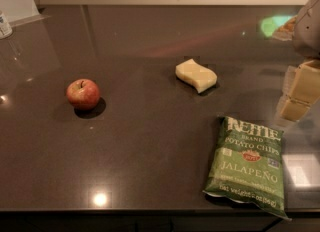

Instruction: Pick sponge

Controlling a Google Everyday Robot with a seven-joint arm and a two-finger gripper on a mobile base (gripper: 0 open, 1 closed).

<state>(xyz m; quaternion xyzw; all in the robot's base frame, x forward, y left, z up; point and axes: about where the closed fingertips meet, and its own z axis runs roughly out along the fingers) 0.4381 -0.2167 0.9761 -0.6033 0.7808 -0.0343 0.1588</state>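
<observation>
The sponge [196, 75] is showing a plain pale yellow against the glossy, dark grey-brown desk [150, 141]. Toward the left edge, the apple [83, 94] is glowing red with yellowish streaks. The Kettle jalapeño chip bag [248, 165], near the front right corner, is displaying green with white lettering. The gripper [298, 96], hanging at the right edge, is showing tan.

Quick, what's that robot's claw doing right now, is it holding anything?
The gripper: at the right edge, open.
The pale yellow wavy-sided sponge lies on the dark counter, apart from it.
</observation>
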